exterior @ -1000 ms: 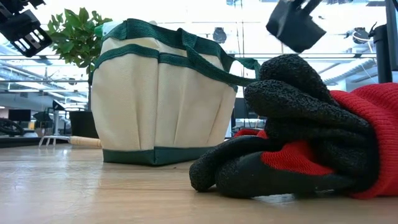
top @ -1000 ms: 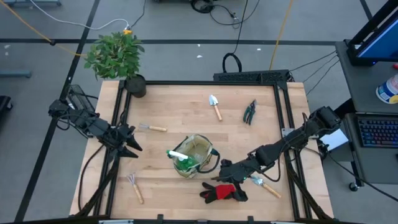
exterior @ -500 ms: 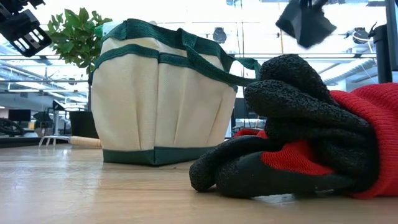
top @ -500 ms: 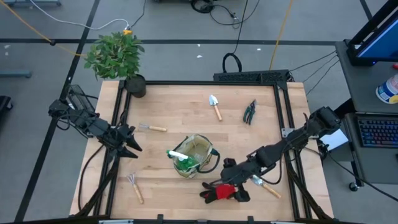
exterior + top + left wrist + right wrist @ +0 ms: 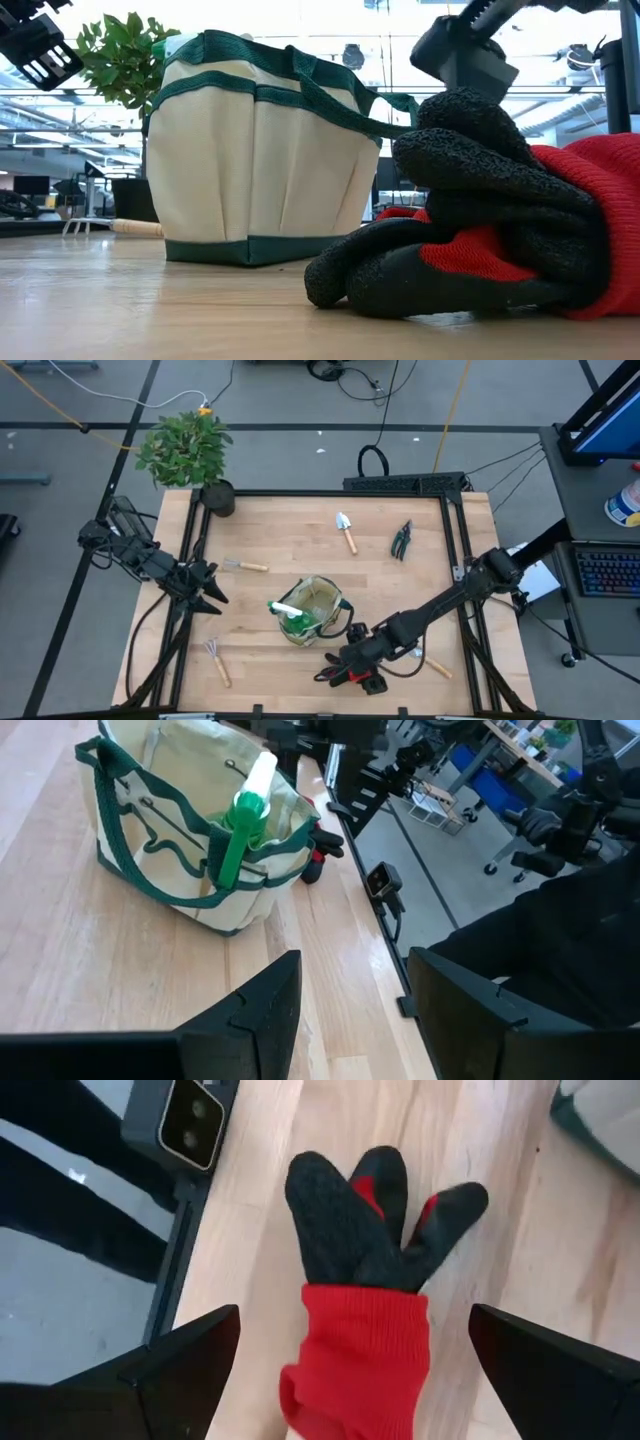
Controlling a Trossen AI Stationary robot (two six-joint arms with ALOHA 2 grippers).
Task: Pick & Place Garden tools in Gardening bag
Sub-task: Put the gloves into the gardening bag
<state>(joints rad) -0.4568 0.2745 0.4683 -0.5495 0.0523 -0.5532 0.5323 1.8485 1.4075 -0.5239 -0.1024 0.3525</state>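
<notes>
One tool, the green spray bottle (image 5: 292,616), stands in the gardening bag (image 5: 318,598) at mid-table. Outstanding on the table (image 5: 300,530): two trowels (image 5: 346,531) (image 5: 432,660), a small fork (image 5: 244,566), the rake (image 5: 218,660), pruning shears (image 5: 402,539) and gloves (image 5: 358,1320). The right gripper (image 5: 345,665), fingers spread wide, hovers over the gloves, apparently the next pick. The left gripper (image 5: 208,592) waits at the table's left edge, fingers parted, empty.

Bright, even overhead light; low view backlit.
</notes>
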